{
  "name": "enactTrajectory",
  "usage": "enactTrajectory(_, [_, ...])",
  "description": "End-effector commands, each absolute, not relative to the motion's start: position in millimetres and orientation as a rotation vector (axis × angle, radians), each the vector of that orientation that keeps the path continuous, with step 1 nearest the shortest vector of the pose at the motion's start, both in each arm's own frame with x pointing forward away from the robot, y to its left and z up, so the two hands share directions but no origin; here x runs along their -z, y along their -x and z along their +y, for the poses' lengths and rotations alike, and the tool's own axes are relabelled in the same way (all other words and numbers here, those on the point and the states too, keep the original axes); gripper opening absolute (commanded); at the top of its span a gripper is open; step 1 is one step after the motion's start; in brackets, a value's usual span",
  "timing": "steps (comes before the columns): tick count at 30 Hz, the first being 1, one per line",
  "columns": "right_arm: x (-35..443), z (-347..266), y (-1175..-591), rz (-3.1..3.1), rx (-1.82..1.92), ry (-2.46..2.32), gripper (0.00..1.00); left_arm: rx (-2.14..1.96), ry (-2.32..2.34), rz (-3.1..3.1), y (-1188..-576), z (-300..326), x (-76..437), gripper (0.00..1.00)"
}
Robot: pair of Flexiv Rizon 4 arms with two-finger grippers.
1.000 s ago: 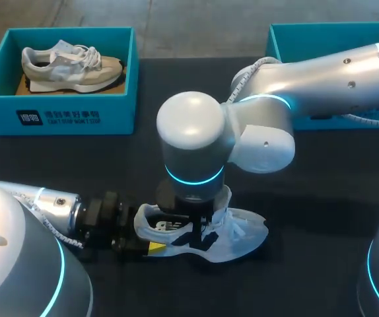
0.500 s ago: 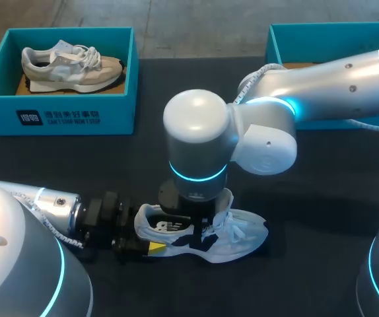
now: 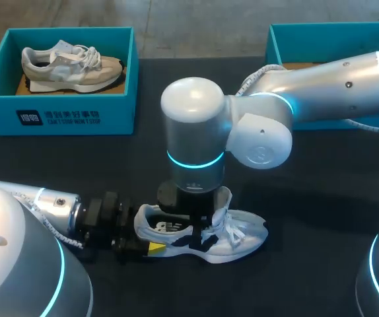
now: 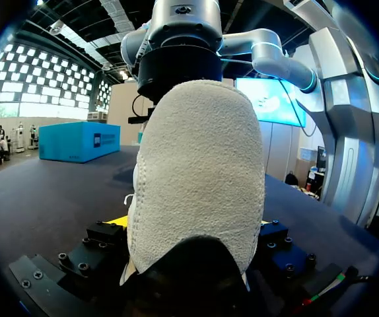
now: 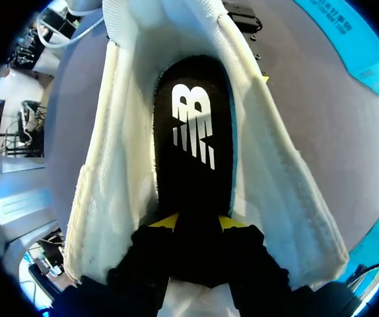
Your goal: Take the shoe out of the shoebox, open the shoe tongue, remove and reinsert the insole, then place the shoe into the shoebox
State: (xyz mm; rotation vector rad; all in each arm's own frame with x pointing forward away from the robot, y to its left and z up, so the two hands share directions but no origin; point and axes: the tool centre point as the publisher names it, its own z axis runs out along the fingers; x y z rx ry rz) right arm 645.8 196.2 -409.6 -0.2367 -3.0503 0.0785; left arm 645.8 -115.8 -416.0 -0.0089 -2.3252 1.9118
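Our white sneaker (image 3: 239, 236) sits on the desk (image 3: 308, 165), well apart from the empty teal shoebox (image 3: 288, 36). Our left gripper (image 4: 191, 228) clamps its heel from both sides, and our right gripper (image 5: 198, 224) is part open at the black insole (image 5: 193, 132) inside the opening. We judge the insole thin and floppy, likely to buckle if pushed. The light, soft upper is best held at the stiffer heel.

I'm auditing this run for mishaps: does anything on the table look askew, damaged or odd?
Nothing looks damaged or spilled. The white shoe stands on the table, heel in the left gripper, its opening spread wide while the right gripper is part open at the black insole inside. That suits the task.
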Motion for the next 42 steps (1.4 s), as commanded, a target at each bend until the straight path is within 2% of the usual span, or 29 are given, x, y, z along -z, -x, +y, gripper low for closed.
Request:
enactTrajectory(1, [451.2,210.9,-633.6,-3.026,-0.100,0.225,0.31,-1.912,0.007,-2.326,-645.3,-114.6,415.7,0.00])
enactTrajectory(4, [455.9,212.4,-629.6,-3.011,-0.090,0.218,0.26,-1.912,0.007,-2.326,-645.3,-114.6,415.7,0.00])
enactTrajectory(9, [458.6,216.9,-621.7,-3.001,-0.066,0.204,0.00,-1.912,0.007,-2.326,-645.3,-114.6,415.7,0.00])
enactTrajectory(25, [420.0,212.0,-602.6,-3.135,0.102,0.182,0.00,-1.912,0.007,-2.326,-645.3,-114.6,415.7,0.00])
enactTrajectory(42, [392.2,208.9,-615.8,-3.259,0.291,0.143,0.00,-1.912,0.007,-2.326,-645.3,-114.6,415.7,0.00])
